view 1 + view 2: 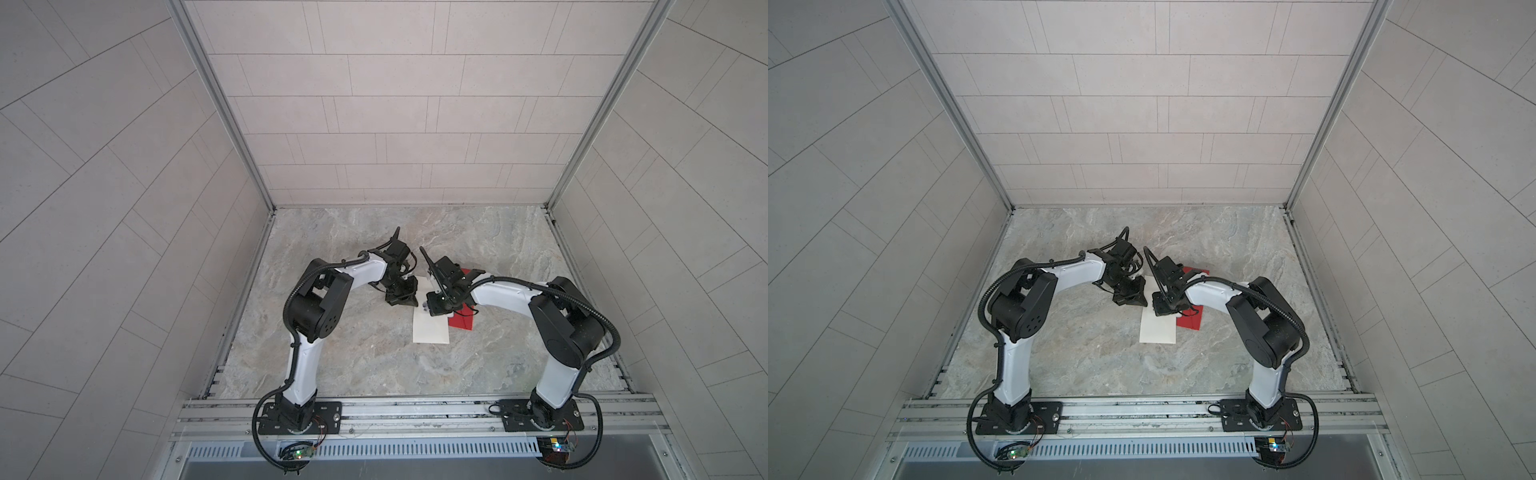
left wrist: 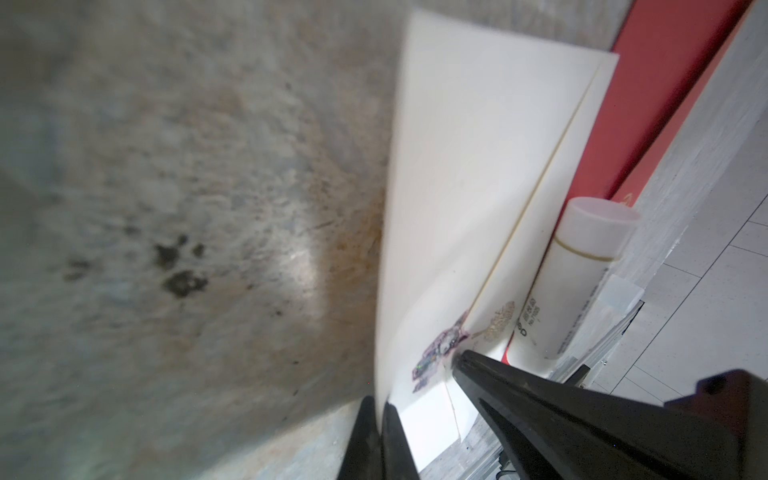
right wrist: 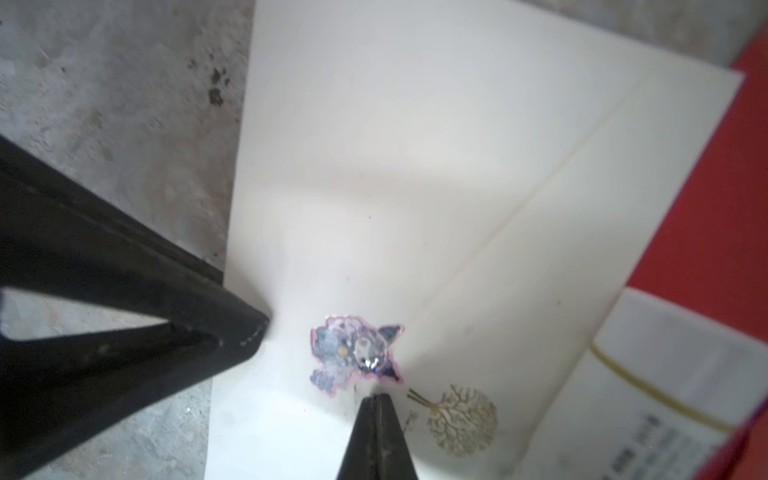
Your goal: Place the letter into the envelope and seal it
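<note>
A white envelope point(image 1: 432, 330) point(image 1: 1158, 330) lies flat on the marble table, its flap folded down. A purple glitter sticker point(image 3: 353, 353) point(image 2: 442, 349) sits at the flap's tip, beside a gold tree print point(image 3: 461, 419). My right gripper point(image 3: 376, 401) point(image 1: 430, 307) is shut, with its tips on the envelope right next to the sticker. Over at the envelope's left edge point(image 2: 465, 187), my left gripper point(image 2: 377, 411) point(image 1: 411, 302) is shut and touches the paper; in the right wrist view the left gripper point(image 3: 264, 328) rests on that edge. The letter is hidden.
A red sheet point(image 1: 462, 323) point(image 3: 706, 208) lies partly under the envelope's right side. A white tube with printed text point(image 2: 582, 274) point(image 3: 665, 374) lies on it, close to the right gripper. Tiled walls close in the table at the back and on both sides.
</note>
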